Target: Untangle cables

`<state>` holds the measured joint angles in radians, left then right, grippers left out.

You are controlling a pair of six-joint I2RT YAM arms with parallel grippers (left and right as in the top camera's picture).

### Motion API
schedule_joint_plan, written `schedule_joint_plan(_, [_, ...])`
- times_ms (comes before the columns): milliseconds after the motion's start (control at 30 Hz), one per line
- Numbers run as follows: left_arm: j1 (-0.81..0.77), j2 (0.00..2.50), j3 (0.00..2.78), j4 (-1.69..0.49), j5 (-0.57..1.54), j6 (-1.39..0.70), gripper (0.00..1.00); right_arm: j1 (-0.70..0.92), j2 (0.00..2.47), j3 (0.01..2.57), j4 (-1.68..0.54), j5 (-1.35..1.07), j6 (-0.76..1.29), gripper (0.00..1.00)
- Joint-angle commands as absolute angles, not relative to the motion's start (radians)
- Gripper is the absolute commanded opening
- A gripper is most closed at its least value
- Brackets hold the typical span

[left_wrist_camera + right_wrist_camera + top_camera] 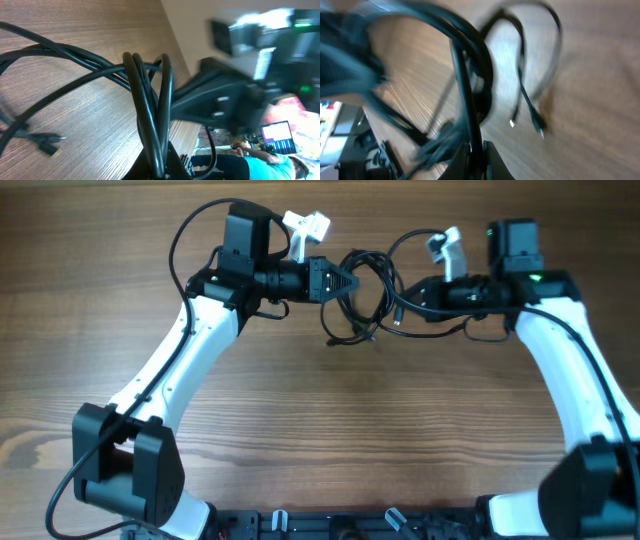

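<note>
The cables are thin black cords looped in a tangle at the far middle of the table, held between both grippers. My left gripper is shut on several strands of the bundle at its left side. My right gripper is shut on one strand at the right side. Two loose plug ends hang over the wood in the right wrist view, one with a light tip. Another plug end hangs over the table in the left wrist view.
The wooden table stretches toward the front. The right arm fills the right of the left wrist view. White camera mounts stand over each wrist. A dark rail runs along the front edge.
</note>
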<state>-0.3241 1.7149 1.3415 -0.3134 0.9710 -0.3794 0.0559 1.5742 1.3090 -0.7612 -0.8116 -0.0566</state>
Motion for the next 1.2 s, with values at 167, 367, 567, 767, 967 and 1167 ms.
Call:
schedule_joint_plan(167, [-0.323, 1.709, 1.346, -0.309, 1.006, -0.409, 0.04, 0.070, 1.450, 1.356, -0.736, -0.848, 0.019, 0.04])
schedule_joint_plan(367, [-0.323, 1.709, 1.346, -0.206, 1.085, -0.691, 0.04, 0.194, 1.478, 1.348, -0.609, -0.733, 0.168, 0.05])
schedule_joint_plan(567, [-0.322, 1.709, 1.346, 0.075, 1.179, -1.066, 0.04, 0.255, 1.510, 1.348, -0.590, -0.522, 0.318, 0.04])
schedule_joint_plan(767, [-0.323, 1.709, 1.346, 0.200, 1.242, -1.193, 0.04, 0.255, 1.547, 1.348, -0.515, -0.533, 0.396, 0.04])
schedule_joint_plan(967, [-0.323, 1.709, 1.346, 0.199, 1.243, -1.195, 0.04, 0.254, 1.552, 1.348, -0.405, -0.604, 0.455, 0.24])
schedule_joint_plan(1167, [-0.322, 1.709, 1.346, 0.200, 1.241, -1.194, 0.04, 0.252, 1.552, 1.348, -0.368, -0.599, 0.530, 0.57])
